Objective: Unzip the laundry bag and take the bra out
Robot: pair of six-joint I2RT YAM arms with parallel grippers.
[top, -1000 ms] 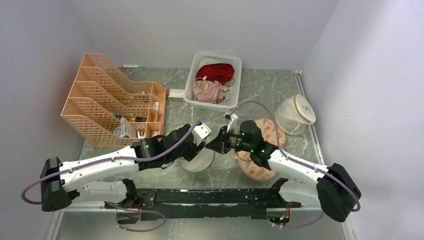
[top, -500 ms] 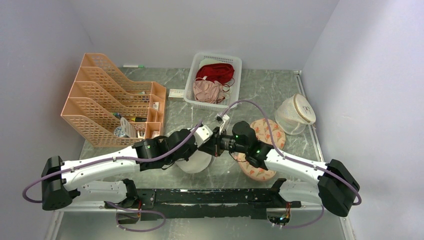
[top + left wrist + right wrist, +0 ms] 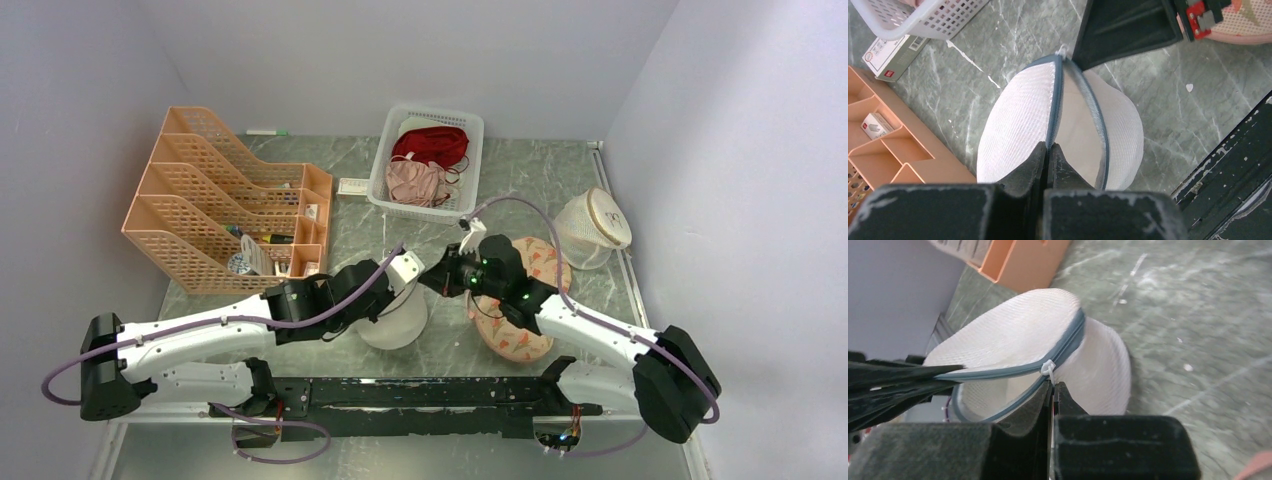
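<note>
While right claw pinches pull, laundry bag gapes

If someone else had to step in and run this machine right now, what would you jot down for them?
Left gripper: fingers shut on the far zipper rim of the laundry bag.
Right gripper: fingers shut on the white zip pull.
The bag sits on the table between the arms.
Done: zipper partly open, a gap showing.
Left: finish unzipping and take out the bra, which cannot be made out inside.
</note>
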